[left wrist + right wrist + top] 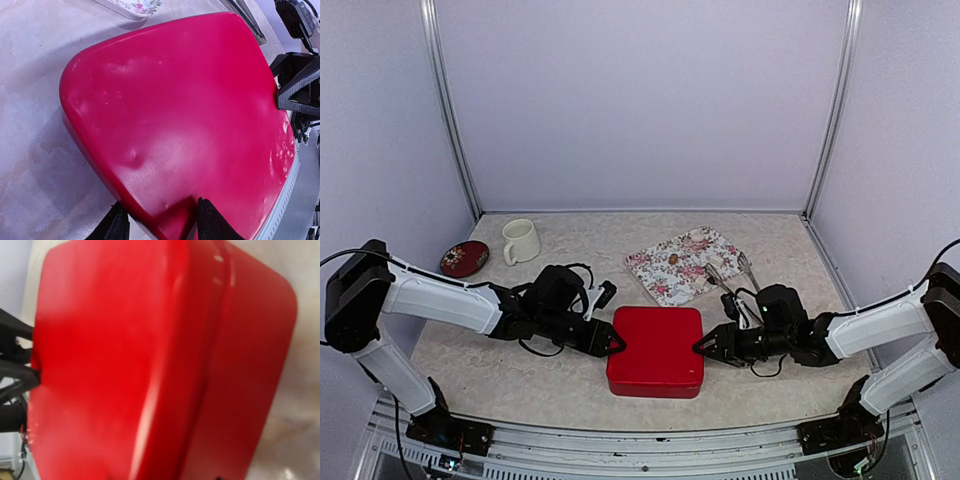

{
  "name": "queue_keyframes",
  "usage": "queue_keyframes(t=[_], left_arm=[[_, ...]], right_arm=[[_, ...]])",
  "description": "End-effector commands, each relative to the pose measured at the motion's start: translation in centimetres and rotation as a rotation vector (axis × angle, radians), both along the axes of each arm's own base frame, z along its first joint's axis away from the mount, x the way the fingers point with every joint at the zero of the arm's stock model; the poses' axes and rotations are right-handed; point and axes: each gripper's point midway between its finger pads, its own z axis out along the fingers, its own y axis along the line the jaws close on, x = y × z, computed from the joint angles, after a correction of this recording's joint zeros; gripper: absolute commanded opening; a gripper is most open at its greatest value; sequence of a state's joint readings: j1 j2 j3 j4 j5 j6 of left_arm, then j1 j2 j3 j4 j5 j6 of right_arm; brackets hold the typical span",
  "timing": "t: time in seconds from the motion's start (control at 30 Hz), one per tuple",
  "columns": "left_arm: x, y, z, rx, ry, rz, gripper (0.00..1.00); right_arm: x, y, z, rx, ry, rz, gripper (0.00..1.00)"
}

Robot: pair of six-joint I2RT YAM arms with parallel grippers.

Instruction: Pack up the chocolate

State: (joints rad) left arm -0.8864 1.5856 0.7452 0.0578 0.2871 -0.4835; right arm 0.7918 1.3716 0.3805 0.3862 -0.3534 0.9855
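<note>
Status: left claw (617, 345) grips left rim of red box (655, 352) on bench (520, 372); right claw (700, 348) touches its right rim, I cannot tell whether closed.

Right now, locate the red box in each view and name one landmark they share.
Top external: the red box sits mid-table, toward the near edge.
Left wrist: it fills most of the frame.
Right wrist: it fills nearly the whole frame.
Shared landmark: the left end effector at the box's edge, seen bottom centre in left wrist and at the left border in right wrist.
</note>
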Motion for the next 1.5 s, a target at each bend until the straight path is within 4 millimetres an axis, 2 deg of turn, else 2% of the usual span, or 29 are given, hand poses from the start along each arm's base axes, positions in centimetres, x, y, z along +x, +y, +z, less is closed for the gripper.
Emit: queue_keyframes(t=[0.0, 0.13, 0.27, 0.43, 0.57, 0.73, 0.83, 0.9, 1.03, 1.13, 1.3, 1.47], left_arm=[[0.3, -0.2, -0.9, 0.034, -0.006, -0.01, 0.45], [0.1, 0.2, -2.5, 0.063, 0.021, -0.013, 0.46], [0.1, 0.2, -2.1, 0.062, 0.008, -0.017, 0.55], [0.2, 0.2, -2.2, 0.074, 0.002, -0.023, 0.56], [0.2, 0.3, -3.0, 0.088, 0.016, -0.02, 0.58], [0.8, 0.6, -2.7, 0.045, 0.043, -0.001, 0.53], [1.9, 1.0, -1.2, 0.03, 0.006, 0.023, 0.64], [2.7, 1.1, -0.2, 0.018, -0.01, 0.028, 0.68], [4.3, 1.9, 0.5, 0.0, -0.012, 0.057, 0.75], [5.5, 2.2, 0.9, -0.018, -0.014, 0.075, 0.83], [7.1, 1.8, 1.7, -0.05, -0.031, 0.079, 0.86], [7.7, 0.6, 1.4, -0.088, -0.016, 0.045, 0.83]], right_arm=[[0.4, -0.4, -0.9, -0.022, 0.004, 0.011, 0.43], [-0.1, -0.8, -2.3, -0.047, 0.034, 0.023, 0.38], [-0.8, -1.5, -4.2, -0.079, 0.072, 0.03, 0.34], [-1.4, -2.8, -6.5, -0.107, 0.121, 0.016, 0.26], [-1.6, -3.0, -7.3, -0.113, 0.137, 0.025, 0.2], [-1.3, -2.1, -7.0, -0.093, 0.127, 0.063, 0.22], [-1.0, -1.6, -6.2, -0.079, 0.111, 0.078, 0.32], [-0.4, -1.4, -5.0, -0.074, 0.075, 0.07, 0.41], [1.4, -1.2, -2.8, -0.092, -0.013, 0.046, 0.54], [3.0, -1.4, -1.8, -0.107, -0.054, 0.023, 0.61], [6.2, -2.3, -1.1, -0.09, -0.098, -0.023, 0.64], [8.4, -0.7, -0.1, -0.076, -0.158, 0.027, 0.62]])
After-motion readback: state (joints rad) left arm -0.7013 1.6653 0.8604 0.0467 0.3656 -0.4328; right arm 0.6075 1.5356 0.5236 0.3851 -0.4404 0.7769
